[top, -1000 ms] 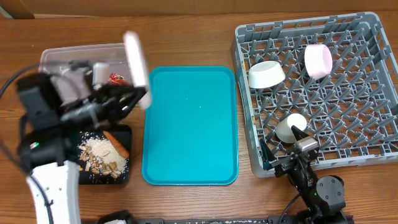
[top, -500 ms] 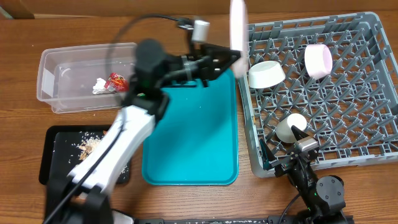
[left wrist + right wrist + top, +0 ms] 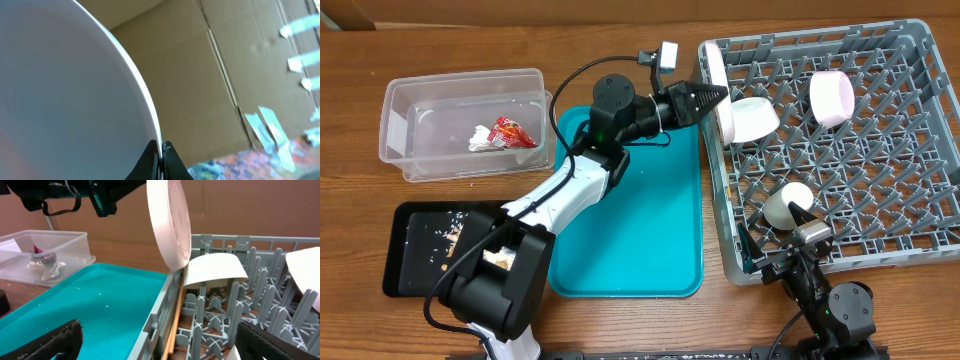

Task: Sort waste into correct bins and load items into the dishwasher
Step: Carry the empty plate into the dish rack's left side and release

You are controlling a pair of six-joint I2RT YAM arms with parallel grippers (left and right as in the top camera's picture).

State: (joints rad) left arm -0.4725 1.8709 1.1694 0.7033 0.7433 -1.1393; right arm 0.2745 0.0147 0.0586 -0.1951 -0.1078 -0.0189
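Observation:
My left gripper [image 3: 713, 94] is shut on the rim of a white round plate [image 3: 717, 82], held on edge over the left side of the grey dish rack [image 3: 920, 130]. The plate fills the left half of the left wrist view [image 3: 70, 95] and stands upright in the right wrist view [image 3: 170, 220]. The rack holds a white bowl [image 3: 750, 118], a pale pink bowl [image 3: 831, 97] and a cream cup [image 3: 785, 205]. Chopsticks [image 3: 175, 317] lie along the rack's left wall. The clear tub [image 3: 400, 160] holds a red wrapper [image 3: 508, 129] and white tissue [image 3: 480, 139]. The black tray [image 3: 400, 262] holds food scraps [image 3: 498, 258]. My right gripper [image 3: 160, 342] is open at the rack's front left corner.
A large teal tray [image 3: 630, 220] lies between the bins and the rack, under my left arm. The wooden table's far edge runs along the top. Cardboard stands behind the table in the wrist views.
My left arm has swung from the bins on the left across the teal tray to the rack, carrying the plate with it. The right arm has not moved.

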